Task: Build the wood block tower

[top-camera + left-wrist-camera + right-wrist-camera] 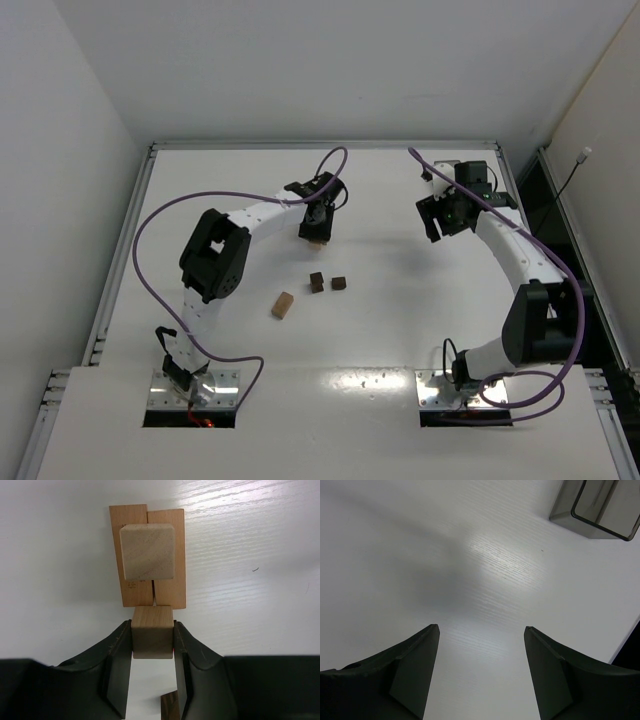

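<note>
Two base planks (169, 593), left-wrist view only

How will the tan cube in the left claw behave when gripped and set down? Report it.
Probably rigid: the tan cube shows square edges in the left claw. Likely light, being small plain wood. Flat faces should not roll, though it might tip if set off-centre on the pale cube atop the planks.

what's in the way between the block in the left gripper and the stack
Nothing visible. The left gripper holds the block right at the near edge of the stack, and the cube on top of it is bare.
</note>
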Controlling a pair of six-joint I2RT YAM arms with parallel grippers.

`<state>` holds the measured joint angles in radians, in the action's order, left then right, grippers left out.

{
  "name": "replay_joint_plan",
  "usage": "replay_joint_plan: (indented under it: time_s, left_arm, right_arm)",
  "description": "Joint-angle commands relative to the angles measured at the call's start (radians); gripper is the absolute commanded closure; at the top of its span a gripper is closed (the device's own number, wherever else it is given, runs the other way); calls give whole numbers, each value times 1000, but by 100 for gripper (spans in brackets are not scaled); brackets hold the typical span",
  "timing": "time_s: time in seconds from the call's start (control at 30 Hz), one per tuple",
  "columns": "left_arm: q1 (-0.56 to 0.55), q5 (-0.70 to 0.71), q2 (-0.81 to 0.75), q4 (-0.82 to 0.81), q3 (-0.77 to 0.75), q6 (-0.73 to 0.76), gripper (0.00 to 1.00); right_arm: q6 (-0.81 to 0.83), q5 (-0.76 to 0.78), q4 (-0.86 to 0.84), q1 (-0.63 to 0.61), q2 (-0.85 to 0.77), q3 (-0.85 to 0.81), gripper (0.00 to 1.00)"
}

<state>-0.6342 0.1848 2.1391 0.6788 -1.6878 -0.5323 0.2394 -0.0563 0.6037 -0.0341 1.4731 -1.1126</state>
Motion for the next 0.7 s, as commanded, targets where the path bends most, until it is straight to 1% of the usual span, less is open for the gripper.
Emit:
replay_joint_plan:
  time_s: [0.0,0.5,0.67]
  left_arm:
    - [2,18,-65,-7,-19,-14,100]
    - [-7,8,-110,-7,-38,-24,100]
    - [-7,18,-61,2,-72,-15,100]
  right_arm:
    - [1,-23,-25,5,0,-9,34]
    - [1,-23,-25,5,9,-9,34]
    - [1,-23,-25,5,9,-18,34]
